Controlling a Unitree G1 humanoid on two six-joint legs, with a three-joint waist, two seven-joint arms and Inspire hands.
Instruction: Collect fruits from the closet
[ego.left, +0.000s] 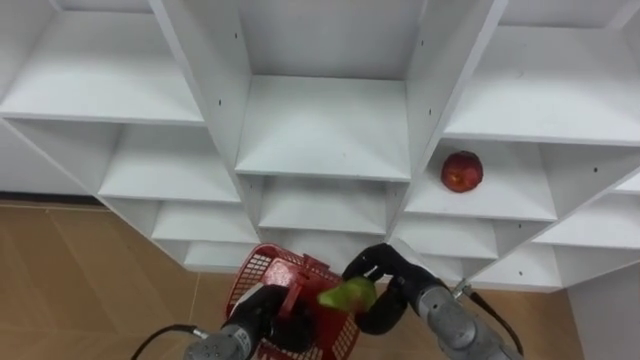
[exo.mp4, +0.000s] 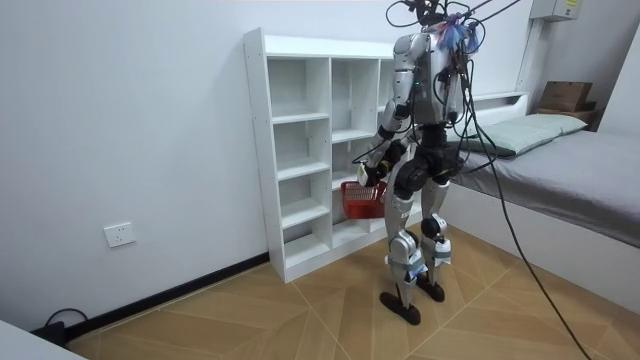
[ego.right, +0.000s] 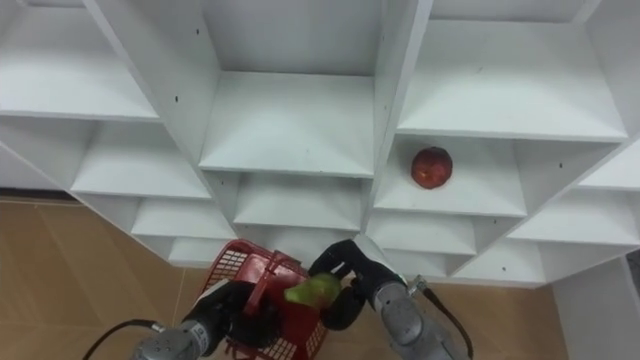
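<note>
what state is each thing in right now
red apple, loose on a shelf in the closet's right column
green fruit, held in the right hand at the red basket's rim
red basket, carried by the left hand at its handle
closet, open-fronted

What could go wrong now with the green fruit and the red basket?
The green fruit, held in the right hand, hangs over the basket's right edge; released now, it might miss and hit the floor.
The left hand alone grips the basket, so a dropped fruit could tip it.
The red apple waits on a shelf farther right; reaching might knock it off.
</note>
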